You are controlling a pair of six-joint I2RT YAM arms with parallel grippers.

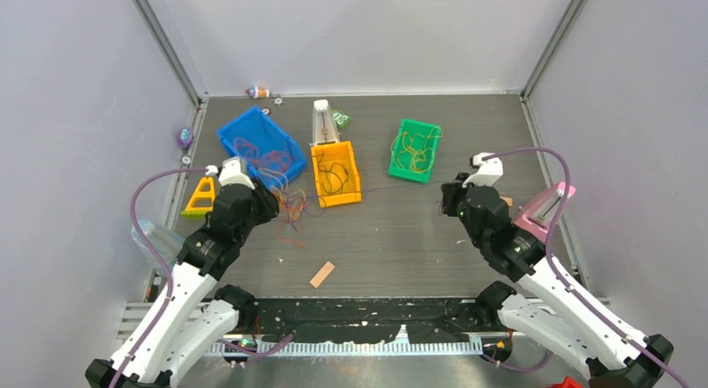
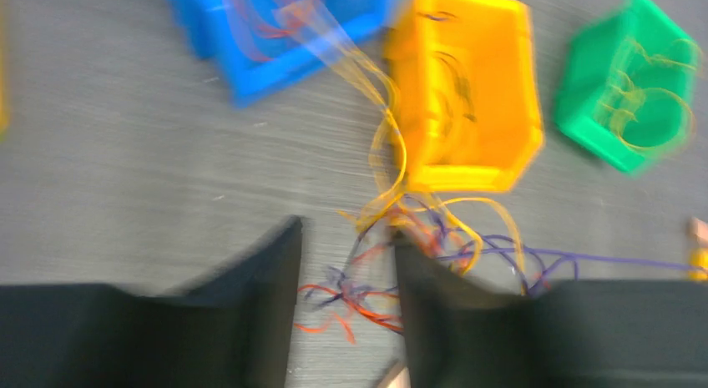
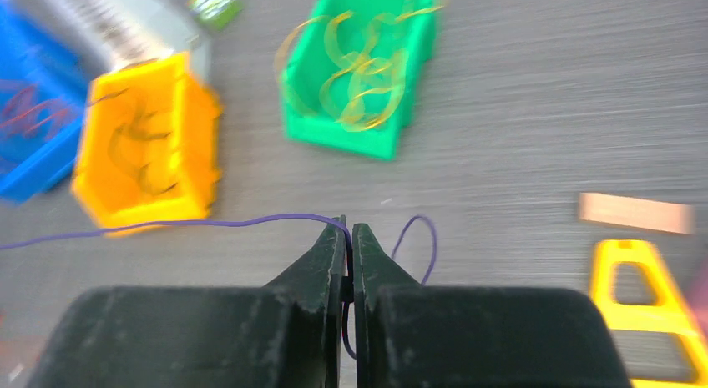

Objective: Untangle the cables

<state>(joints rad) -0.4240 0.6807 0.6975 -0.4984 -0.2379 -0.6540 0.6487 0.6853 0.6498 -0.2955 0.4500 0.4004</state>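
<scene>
Left gripper [image 2: 346, 238]: its jaws stood apart with a clear gap between them, well above the table [image 1: 401, 238] – nothing pinched as far as the blurred wrist view showed.
Between the left fingers: red and purple strands of the tangle [image 1: 292, 211] showed in the gap.
Tangle: a small knot of orange, red, yellow and purple loops on the table, just in front of the near corners of the blue bin [image 1: 236, 121] and the orange bin [image 1: 355, 171], below the left gripper's tip.
Right gripper [image 3: 349, 229]: jaws pressed together on the purple cable [image 3: 217, 222].
Purple cable: it ran from the tangle across the bare table past the front of the orange bin to the right gripper's tip – a small loop of it curled up just to the right of the pinch.
Blue bin: reddish strands [image 1: 250, 146] lay inside.
Orange bin: dark strands [image 1: 332, 178] lay inside.
Green bin [image 1: 395, 150]: yellow strands [image 1: 416, 150] lay coiled inside; it stood apart from the tangle, right of the orange bin.
Wooden piece [image 1: 322, 274]: flat on the table, near the front edge, between the two arms.
Yellow triangle [image 1: 200, 198]: at the table's left side, beside the left arm.
</scene>
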